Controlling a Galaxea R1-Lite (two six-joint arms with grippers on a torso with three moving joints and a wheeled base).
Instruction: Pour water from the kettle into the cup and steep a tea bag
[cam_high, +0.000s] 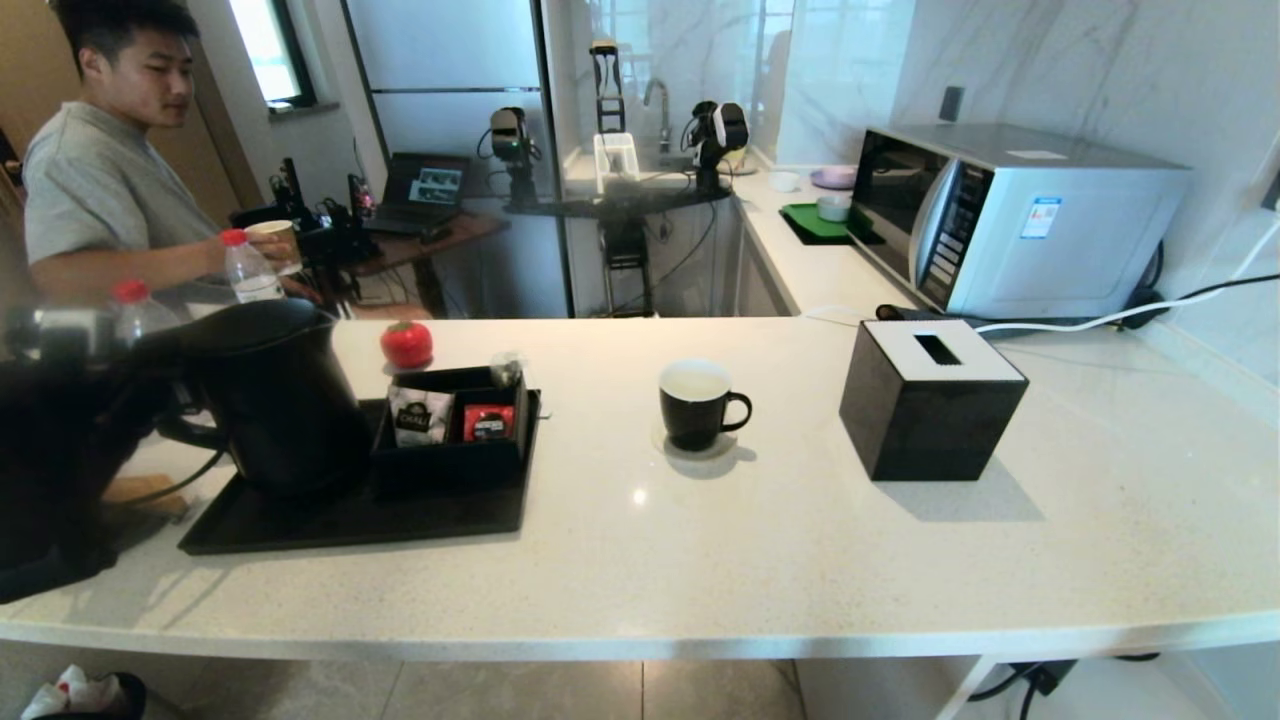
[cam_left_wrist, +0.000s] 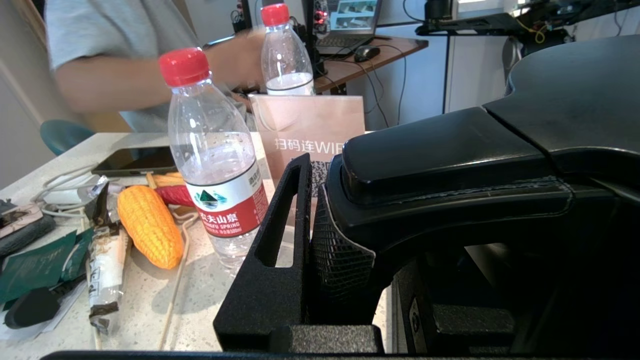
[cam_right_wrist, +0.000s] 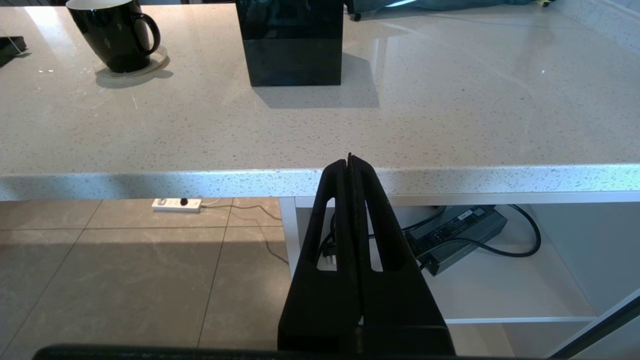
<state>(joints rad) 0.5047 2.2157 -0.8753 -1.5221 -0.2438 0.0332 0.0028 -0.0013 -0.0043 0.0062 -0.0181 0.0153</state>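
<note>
The matte black kettle (cam_high: 275, 395) stands at the left end of the black tray (cam_high: 350, 520). My left gripper (cam_left_wrist: 345, 210) is shut on its loop handle (cam_left_wrist: 440, 160); one finger (cam_left_wrist: 280, 240) presses its mesh pad against the handle's side, and the other finger is hidden behind the handle. The left arm (cam_high: 60, 450) comes in from the far left. The black cup (cam_high: 697, 403) with its white inside sits on a coaster mid-counter, also visible as the cup (cam_right_wrist: 112, 32). My right gripper (cam_right_wrist: 349, 159) is shut and empty, in front of and below the counter edge. A wrapped tea bag shows in the box on the tray.
A black organiser box (cam_high: 455, 425) on the tray holds a white packet (cam_high: 418, 420) and a red packet (cam_high: 488, 422). A red tomato-like ball (cam_high: 406, 343) sits behind it. A black tissue box (cam_high: 930, 400), a microwave (cam_high: 1010, 220), water bottles (cam_left_wrist: 215, 155) and a seated person (cam_high: 110, 170) are around.
</note>
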